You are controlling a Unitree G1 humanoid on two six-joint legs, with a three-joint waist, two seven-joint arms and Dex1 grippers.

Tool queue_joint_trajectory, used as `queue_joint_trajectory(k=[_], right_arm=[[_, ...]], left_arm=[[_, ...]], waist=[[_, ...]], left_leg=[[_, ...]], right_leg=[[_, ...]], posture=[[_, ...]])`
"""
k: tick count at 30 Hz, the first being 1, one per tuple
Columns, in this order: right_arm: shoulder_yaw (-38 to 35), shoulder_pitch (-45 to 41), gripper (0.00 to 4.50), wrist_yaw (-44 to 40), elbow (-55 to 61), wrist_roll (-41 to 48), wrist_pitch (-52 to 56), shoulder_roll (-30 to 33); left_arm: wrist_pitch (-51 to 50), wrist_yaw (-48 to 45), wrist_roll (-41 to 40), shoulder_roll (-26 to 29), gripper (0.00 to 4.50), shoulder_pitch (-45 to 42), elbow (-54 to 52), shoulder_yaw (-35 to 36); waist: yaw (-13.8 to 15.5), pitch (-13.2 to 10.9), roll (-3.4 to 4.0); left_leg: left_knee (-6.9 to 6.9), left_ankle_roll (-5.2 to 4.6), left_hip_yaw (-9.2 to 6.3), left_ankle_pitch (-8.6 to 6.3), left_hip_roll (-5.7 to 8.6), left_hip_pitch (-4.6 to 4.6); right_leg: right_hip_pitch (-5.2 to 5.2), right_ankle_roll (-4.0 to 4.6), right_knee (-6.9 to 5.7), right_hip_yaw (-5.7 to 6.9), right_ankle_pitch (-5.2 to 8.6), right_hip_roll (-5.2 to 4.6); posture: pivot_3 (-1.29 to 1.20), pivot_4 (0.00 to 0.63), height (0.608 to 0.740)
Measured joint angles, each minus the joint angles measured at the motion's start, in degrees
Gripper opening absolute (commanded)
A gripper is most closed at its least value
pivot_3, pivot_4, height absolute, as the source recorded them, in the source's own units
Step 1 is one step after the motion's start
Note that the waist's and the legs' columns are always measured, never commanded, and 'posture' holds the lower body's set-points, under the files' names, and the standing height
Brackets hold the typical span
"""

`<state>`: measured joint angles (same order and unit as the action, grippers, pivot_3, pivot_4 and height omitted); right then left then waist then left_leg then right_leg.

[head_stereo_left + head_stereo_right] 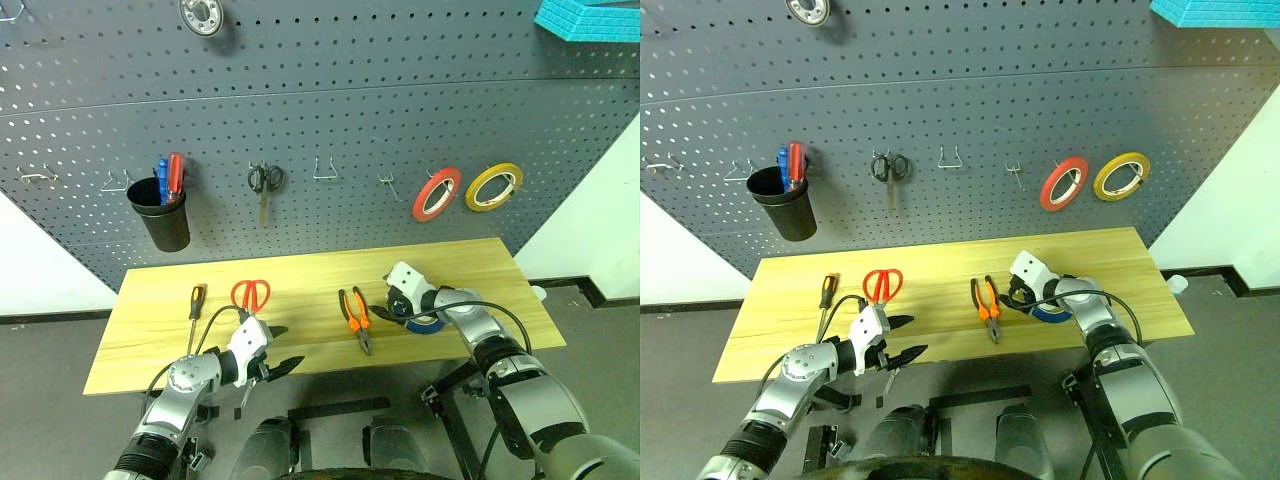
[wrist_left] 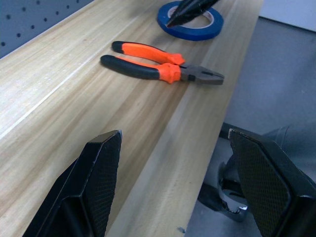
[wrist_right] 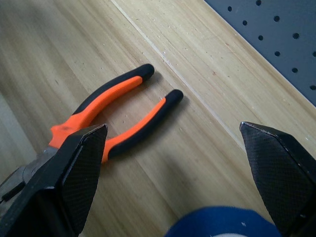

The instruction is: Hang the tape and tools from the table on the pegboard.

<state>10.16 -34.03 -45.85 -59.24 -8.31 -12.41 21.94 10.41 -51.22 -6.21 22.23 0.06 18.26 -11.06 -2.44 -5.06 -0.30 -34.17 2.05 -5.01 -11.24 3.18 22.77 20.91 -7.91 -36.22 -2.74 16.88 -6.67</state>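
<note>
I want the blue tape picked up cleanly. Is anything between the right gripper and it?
Nothing visible. The open right gripper hangs right over the blue tape, which lies flat on the table; the pliers lie apart, beside it.

Long table point(image 1: 310, 275) of light yellowish plank wood, screwdriver point(image 1: 196, 310) far left, red-handled scissors point(image 1: 251, 294) beside it, pliers point(image 1: 356, 315) right of centre (jaws toward the near edge), blue tape point(image 1: 424, 323) rightmost
</note>
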Motion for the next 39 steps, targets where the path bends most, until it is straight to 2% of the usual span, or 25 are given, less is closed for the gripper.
queue_joint_trajectory(k=[10,22,32,35,39], right_arm=[[-0.08,1.69,4.50,-0.05,7.20,-0.69,19.68,3.42],[2.78,3.21,4.50,-2.44,11.26,-2.19,27.14,4.03],[4.20,1.95,4.50,-1.47,9.32,-3.72,30.02,4.04],[4.20,1.24,3.86,-0.97,8.07,-3.94,30.06,4.03],[4.31,0.57,2.51,-0.61,6.83,-4.53,29.62,4.11]], left_arm=[[-0.19,-2.08,-0.09,-0.48,3.61,-0.75,-0.39,-1.10],[-4.73,-3.51,-0.17,-1.72,3.61,-2.64,-5.02,-2.24],[-7.74,-3.92,-1.74,-1.69,3.61,-1.95,-9.05,-2.47],[-7.87,-3.90,-1.78,-1.66,3.65,-1.93,-9.26,-2.93],[-7.90,-3.73,-1.79,-1.61,3.65,-1.92,-9.26,-2.93]], waist=[[-0.07,-0.18,0.13],[-0.12,-1.48,0.09],[-0.10,-2.29,-0.01],[-0.09,-2.30,-0.03],[-0.08,-2.31,-0.05]], left_leg=[[0.00,0.00,-0.03,-0.01,0.00,-0.05],[0.00,-0.01,0.00,0.00,0.00,0.06],[-0.02,-0.01,0.00,0.00,-0.01,0.16],[-0.03,-0.01,0.00,0.00,-0.01,0.16],[-0.03,0.00,0.00,0.00,-0.01,0.16]], right_leg=[[0.06,0.00,0.03,-0.08,0.01,-0.07],[0.04,-0.04,0.03,-0.10,-0.01,-0.07],[0.12,-0.04,0.03,-0.10,-0.01,-0.07],[0.10,-0.03,0.03,-0.09,0.00,-0.07],[0.10,-0.02,0.05,-0.09,0.00,-0.07]], posture=[[-0.05,0.087,0.728],[-0.05,0.121,0.728],[-0.06,0.133,0.728],[-0.05,0.130,0.728],[-0.05,0.127,0.728]])
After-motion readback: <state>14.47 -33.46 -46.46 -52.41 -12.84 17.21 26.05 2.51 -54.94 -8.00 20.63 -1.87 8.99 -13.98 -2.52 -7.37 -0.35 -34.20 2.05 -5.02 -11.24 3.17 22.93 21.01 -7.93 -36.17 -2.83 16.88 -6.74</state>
